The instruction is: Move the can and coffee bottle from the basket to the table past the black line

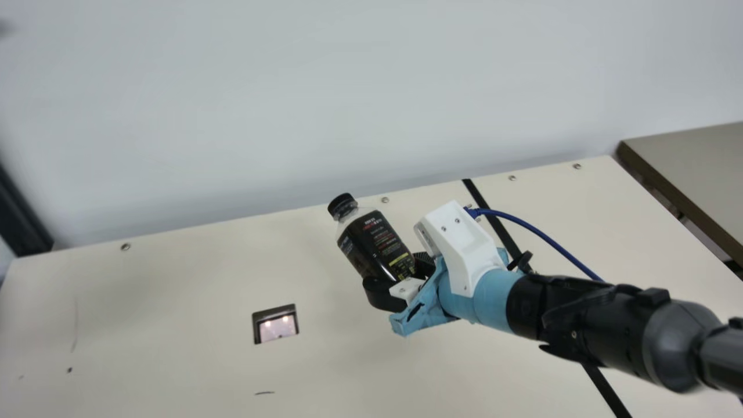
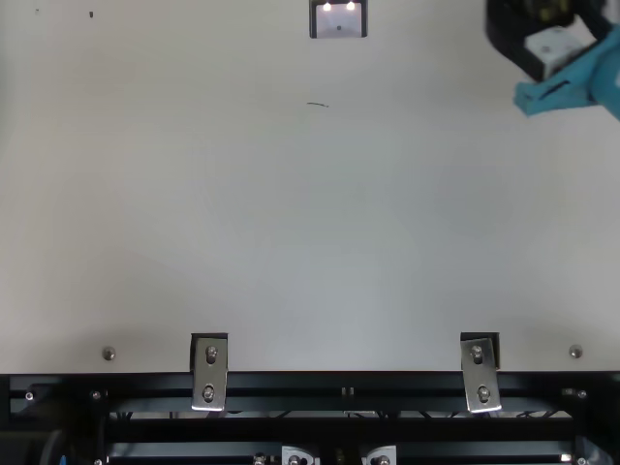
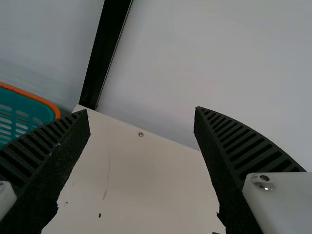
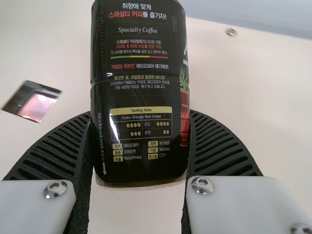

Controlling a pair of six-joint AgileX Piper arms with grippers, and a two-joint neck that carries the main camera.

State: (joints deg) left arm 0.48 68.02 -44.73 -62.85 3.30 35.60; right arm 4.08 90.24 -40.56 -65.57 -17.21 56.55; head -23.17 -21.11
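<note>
The robot's black right arm [image 1: 586, 325] crosses the main view and hides the middle stretch of the black line [image 1: 604, 390] taped on the cream tabletop [image 1: 174, 278]. At its end, the right hand [image 1: 396, 270] has its two black ribbed fingers closed in on the lower part of a coffee bottle [image 1: 376, 244], a clear plastic bottle with a black screw cap and a broad black label, covering some of its base end. The top view catches that hand cut off at a corner and blurred. In the right wrist view the upper part of the bottle runs out of frame; whether its base touches the tabletop is impossible to tell.

The bottle leans, cap toward the far edge and the robot's left, at the left side of the line, near it. Its clear shoulder shows above the label, which carries small white, red and yellow print, a yellow-framed box and, at one side, a red and green plant picture. A groove rings its middle, and a thin clear rim shows below the label.

In the left wrist view, the left hand [image 3: 141, 112] is spread wide, with nothing between its fingers. Beyond it stands a teal plastic basket with an orange rim [image 3: 29, 93], mostly cropped by the frame and partly behind one finger.
</note>
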